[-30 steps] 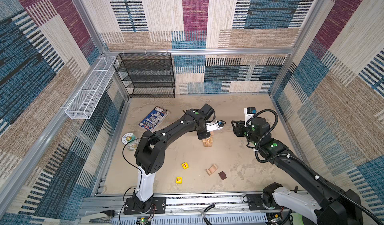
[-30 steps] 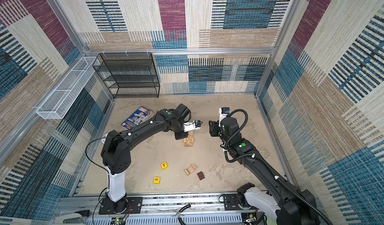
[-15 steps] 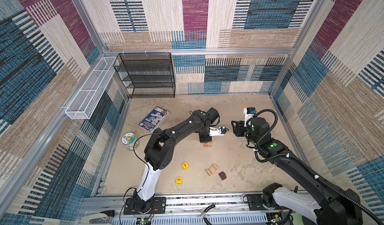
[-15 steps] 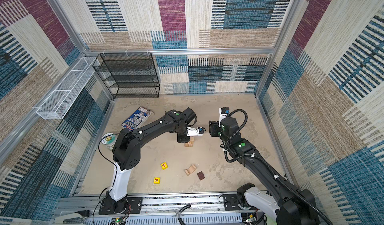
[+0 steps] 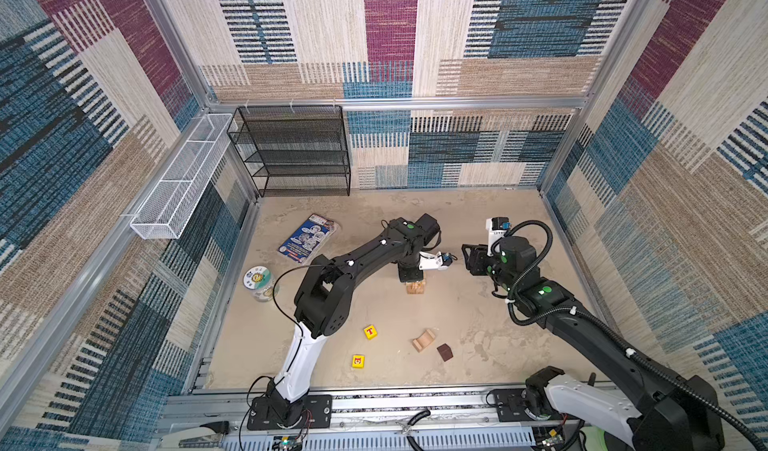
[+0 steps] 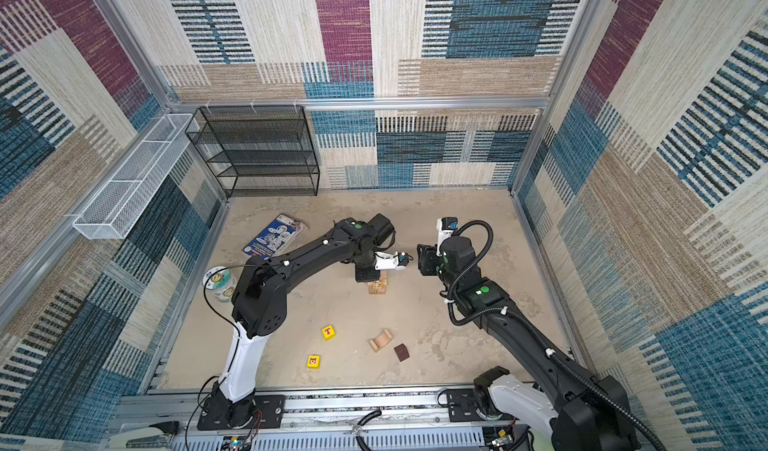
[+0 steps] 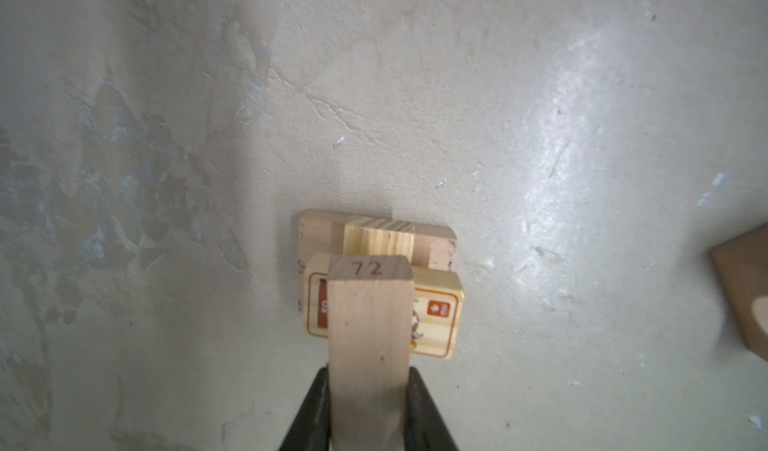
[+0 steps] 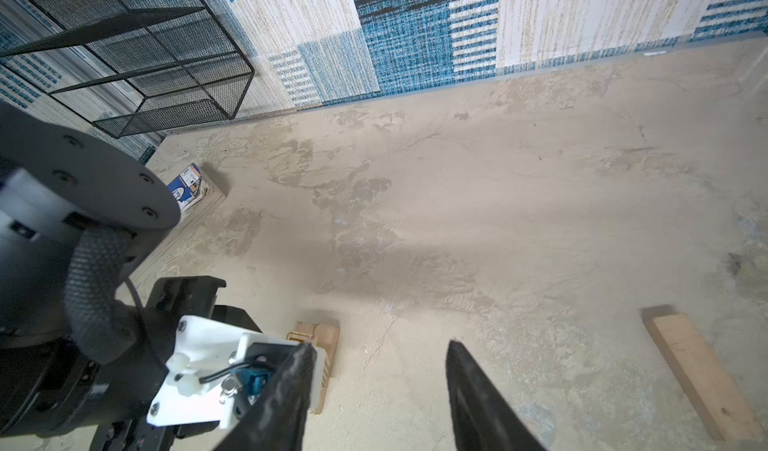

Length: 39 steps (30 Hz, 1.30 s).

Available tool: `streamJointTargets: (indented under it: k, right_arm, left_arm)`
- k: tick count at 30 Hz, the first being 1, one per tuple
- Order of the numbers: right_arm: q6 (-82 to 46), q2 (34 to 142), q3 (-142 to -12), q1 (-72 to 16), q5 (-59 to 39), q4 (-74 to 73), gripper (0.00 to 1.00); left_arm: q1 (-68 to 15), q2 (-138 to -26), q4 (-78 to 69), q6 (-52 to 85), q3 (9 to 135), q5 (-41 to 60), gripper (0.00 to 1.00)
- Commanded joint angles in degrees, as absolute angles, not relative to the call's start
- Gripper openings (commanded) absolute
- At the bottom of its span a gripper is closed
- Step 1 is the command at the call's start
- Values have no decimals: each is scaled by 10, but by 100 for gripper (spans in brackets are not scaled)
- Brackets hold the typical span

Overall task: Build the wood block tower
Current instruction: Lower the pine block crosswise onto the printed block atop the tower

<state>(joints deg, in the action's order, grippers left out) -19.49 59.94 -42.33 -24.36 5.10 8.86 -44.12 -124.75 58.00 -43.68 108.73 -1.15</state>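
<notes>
The white wire basket (image 5: 178, 187) hangs on the side wall and the black mesh shelf (image 5: 297, 149) stands at the back edge, both well apart from either tool. What the lidded jar (image 5: 259, 282) holds cannot be made out.

Bare surface (image 5: 457, 212) stretches beyond both tools to the back wall.

The left tool (image 7: 369, 380) clamps a pale bar (image 7: 370, 324). The bar's long axis runs straight out along the fingers, its end stamped 72 over the stack (image 5: 415, 287) just beneath the tool. Whether they touch I cannot tell. The stack's bottom bar (image 7: 316, 237) lies crosswise to the held one.

The right tool (image 8: 376, 357) faces the left tool across a bare gap, jaws apart around nothing. A second bar (image 8: 702, 374) lies flat near it.

The arch (image 5: 424, 340), brown cube (image 5: 444, 352), yellow T cube (image 5: 370, 331) and yellow picture cube (image 5: 358, 361) lie well apart from both tools, toward the arm bases.
</notes>
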Motion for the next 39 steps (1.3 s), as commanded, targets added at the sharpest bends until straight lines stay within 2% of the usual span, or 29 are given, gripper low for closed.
streamJointTargets:
  k: [1, 16, 26, 31, 39]
  right_arm:
    - [-198, 597, -422, -243, 58, 69, 54]
    - [-190, 594, -423, -243, 86, 74, 54]
    - [-187, 593, -424, -243, 92, 73, 54]
    - [-188, 589, -423, -244, 98, 76, 54]
    - [-187, 577, -417, -243, 101, 72, 54]
  left_arm:
    - [-441, -1253, 591, -452, 1099, -11, 0]
    - [-441, -1270, 601, -460, 1117, -4, 2]
    - [-441, -1279, 601, -456, 1134, -5, 10]
    - [-441, -1279, 601, -457, 1135, -4, 22]
    - [-441, -1276, 601, -461, 1133, -3, 23]
